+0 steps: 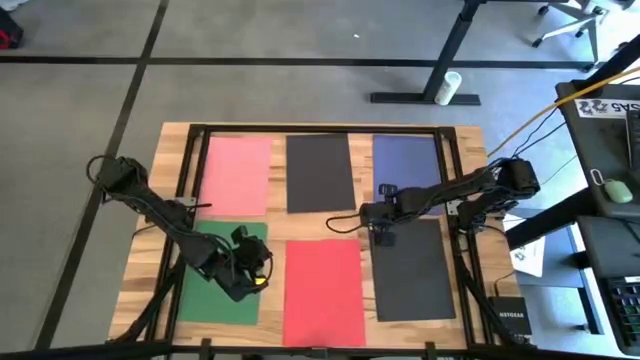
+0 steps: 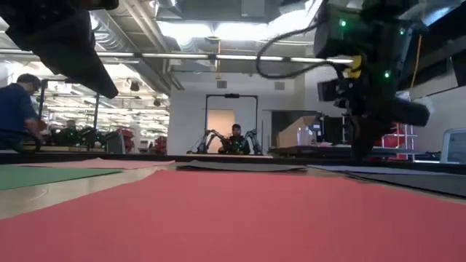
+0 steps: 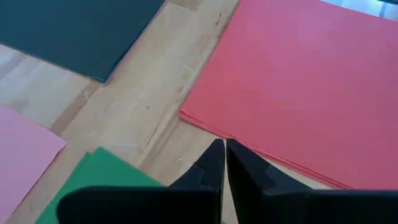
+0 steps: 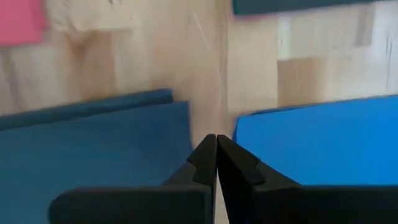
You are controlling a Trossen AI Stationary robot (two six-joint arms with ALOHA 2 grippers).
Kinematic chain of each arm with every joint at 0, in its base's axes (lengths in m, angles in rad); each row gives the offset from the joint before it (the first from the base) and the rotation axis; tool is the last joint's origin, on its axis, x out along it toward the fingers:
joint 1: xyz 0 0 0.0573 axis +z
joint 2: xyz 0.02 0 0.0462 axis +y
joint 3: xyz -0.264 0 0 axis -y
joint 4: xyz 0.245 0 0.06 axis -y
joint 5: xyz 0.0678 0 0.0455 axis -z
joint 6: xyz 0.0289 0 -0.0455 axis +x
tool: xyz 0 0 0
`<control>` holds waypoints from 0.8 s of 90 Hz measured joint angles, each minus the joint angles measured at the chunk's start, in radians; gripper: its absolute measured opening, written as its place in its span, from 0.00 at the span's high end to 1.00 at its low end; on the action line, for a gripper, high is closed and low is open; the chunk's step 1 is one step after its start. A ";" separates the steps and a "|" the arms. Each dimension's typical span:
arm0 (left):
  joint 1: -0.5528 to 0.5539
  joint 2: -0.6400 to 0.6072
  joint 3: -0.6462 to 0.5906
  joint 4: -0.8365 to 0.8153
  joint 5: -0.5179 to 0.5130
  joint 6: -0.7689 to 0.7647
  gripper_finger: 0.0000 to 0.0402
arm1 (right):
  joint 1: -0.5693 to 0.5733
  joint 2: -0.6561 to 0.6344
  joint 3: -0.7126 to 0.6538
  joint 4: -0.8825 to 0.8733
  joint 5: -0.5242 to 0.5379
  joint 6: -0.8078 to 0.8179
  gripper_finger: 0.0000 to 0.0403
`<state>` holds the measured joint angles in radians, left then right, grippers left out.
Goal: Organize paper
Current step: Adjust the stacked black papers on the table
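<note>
Lying in two rows of three on the wooden table, the six paper sheets are appearing largely sorted: the pink sheet, a dark grey sheet and the navy blue sheet are forming the far row, while the green sheet, the red sheet and a second dark sheet are forming the near row. None are overlapping, and bare wood is showing between them. Judging by this layout, the spreading is mostly complete; what seems to be remaining is squaring the sheets, since the near-row dark sheet is sitting slightly skewed.

The left gripper is hovering over the green sheet's corner nearest the red sheet, fingers pressed together and holding nothing. The right gripper is positioned above the gap between the navy sheet and the near dark sheet, fingers likewise closed and gripping nothing
</note>
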<state>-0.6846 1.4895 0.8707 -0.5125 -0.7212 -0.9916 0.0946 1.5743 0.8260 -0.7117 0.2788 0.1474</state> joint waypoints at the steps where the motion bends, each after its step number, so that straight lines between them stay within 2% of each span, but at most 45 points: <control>1: 0.000 0.000 0.000 0.000 0.000 0.000 1.00 | -0.001 0.002 -0.002 0.001 0.002 0.000 1.00; 22: 0.000 0.000 0.000 0.000 0.000 0.000 1.00 | -0.019 0.027 -0.047 0.048 0.013 0.000 1.00; 72: 0.000 0.000 0.000 0.000 0.000 0.000 1.00 | -0.018 0.024 -0.055 0.079 -0.108 0.030 1.00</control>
<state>-0.6846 1.4895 0.8707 -0.5125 -0.7212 -0.9917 0.0769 1.5986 0.7707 -0.6327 0.1704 0.1775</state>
